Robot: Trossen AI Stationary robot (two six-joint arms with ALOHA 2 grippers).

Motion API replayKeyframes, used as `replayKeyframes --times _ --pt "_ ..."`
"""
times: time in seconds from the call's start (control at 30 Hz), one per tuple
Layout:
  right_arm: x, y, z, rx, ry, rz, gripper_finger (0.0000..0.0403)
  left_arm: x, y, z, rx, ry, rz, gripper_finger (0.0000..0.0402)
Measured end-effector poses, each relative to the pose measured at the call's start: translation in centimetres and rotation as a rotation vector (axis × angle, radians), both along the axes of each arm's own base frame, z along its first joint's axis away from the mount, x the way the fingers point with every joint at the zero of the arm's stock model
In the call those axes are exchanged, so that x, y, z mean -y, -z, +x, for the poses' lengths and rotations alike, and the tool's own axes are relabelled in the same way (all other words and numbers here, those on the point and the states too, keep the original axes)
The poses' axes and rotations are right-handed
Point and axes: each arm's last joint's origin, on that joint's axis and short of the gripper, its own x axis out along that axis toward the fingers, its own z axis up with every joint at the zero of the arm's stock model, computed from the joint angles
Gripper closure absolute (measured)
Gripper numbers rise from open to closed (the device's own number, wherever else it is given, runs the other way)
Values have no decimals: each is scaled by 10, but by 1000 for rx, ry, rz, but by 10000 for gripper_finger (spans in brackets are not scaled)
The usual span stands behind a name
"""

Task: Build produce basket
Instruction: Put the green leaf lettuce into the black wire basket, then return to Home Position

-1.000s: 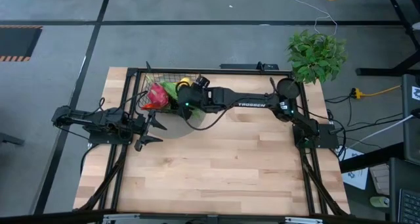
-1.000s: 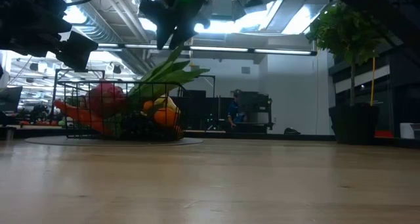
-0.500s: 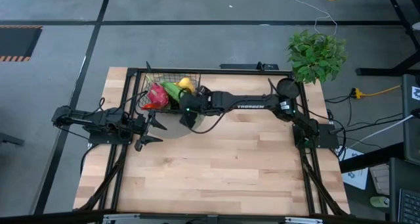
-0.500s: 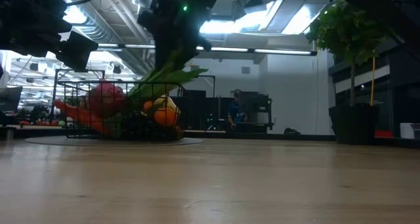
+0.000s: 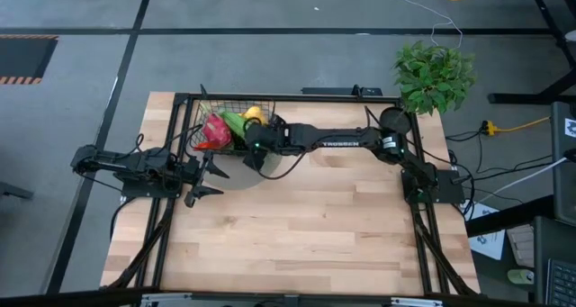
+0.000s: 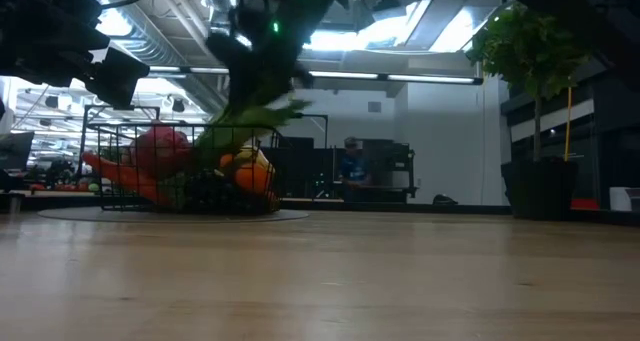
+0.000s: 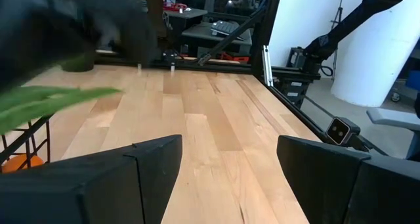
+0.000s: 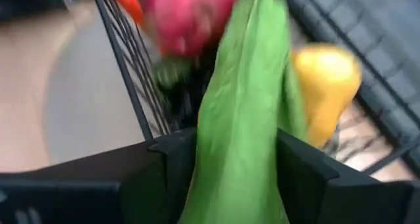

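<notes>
The black wire basket [image 5: 209, 127] stands on a round grey mat [image 5: 270, 170] at the table's far left. It holds a pink dragon fruit [image 5: 214, 127], a yellow fruit [image 5: 254, 114], an orange [image 6: 250, 176] and other produce. My right gripper [image 5: 255, 143] is at the basket's near right corner, shut on the long green leaves [image 8: 243, 119]. The leaves reach over the basket's rim toward the dragon fruit [image 8: 190, 14]. My left gripper [image 5: 203, 177] is open and empty, well above the table near the mat's left edge. My right gripper pinches the bundle of green leaves between its two fingers [image 8: 172, 159], on the part of the bundle [image 8: 236, 178] that lies outside the basket. The fingers lie across the leaves and come from the table's right, slanting down. The leaves' other end lies over the basket's produce.
A potted leafy plant [image 5: 434, 73] stands at the far right corner. A black frame [image 5: 288, 97] runs along the table's edges. Bare wood lies near and right of the mat.
My right gripper, shut on the leaves, has gone from over the basket's far right toward the table's near edge, to the basket's near right corner. The leaves have tipped from slanting steeply up to lying flatter over the basket.
</notes>
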Motion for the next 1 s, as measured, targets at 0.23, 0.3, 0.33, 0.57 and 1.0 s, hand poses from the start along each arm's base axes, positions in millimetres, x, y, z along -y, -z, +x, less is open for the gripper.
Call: replayKeyframes --times 0.23,0.3,0.33,0.57,1.0 --pt "-10 -42 2 74 -28 -78 224 0 0 0 0 0 0 160" --pt "-12 -49 1 83 -7 -126 224 0 0 0 0 0 0 160" --pt "-13 -52 1 80 -2 -148 224 0 0 0 0 0 0 160" --pt "-35 -57 -8 -20 -57 -175 224 0 0 0 0 0 0 160" --pt "-44 -37 -30 -336 -201 -100 224 0 0 0 0 -1 0 160"
